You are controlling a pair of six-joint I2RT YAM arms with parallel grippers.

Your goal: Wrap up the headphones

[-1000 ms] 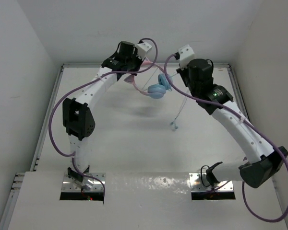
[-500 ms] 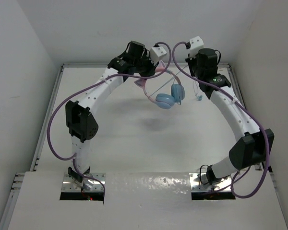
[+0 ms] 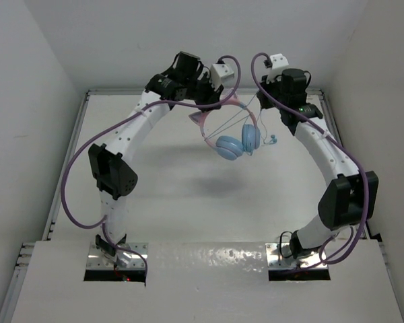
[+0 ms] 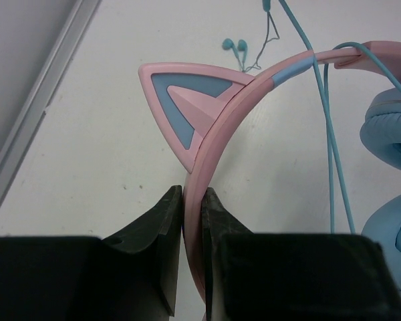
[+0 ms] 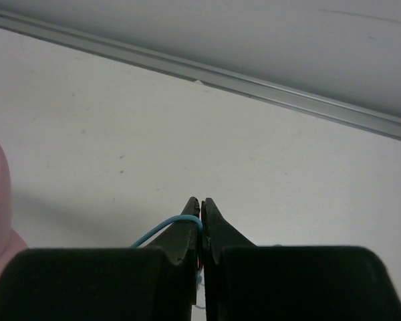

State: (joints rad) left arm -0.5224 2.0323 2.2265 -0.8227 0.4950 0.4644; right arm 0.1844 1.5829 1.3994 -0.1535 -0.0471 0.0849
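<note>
The headphones hang in the air over the far middle of the table (image 3: 155, 182). Their pink cat-ear headband (image 3: 237, 106) is pinched in my shut left gripper (image 3: 212, 101), and the light blue ear cups (image 3: 229, 147) dangle below. In the left wrist view the jaws (image 4: 192, 194) clamp the headband (image 4: 227, 114) just below a cat ear (image 4: 187, 100). My right gripper (image 3: 264, 101) is shut on the thin teal cable (image 5: 157, 231) at its tips (image 5: 200, 199). The cable (image 4: 329, 134) runs across the headband, and its end (image 3: 273, 140) hangs by the cups.
Thick purple robot cables (image 3: 74, 182) loop beside both arms. A metal rail (image 5: 254, 83) edges the table at the back wall, close behind the right gripper. White walls close in on the left, back and right.
The left gripper has carried the headphones to the right. The right gripper has moved down and sideways with the cable, bringing its dangling end beside the ear cups.
</note>
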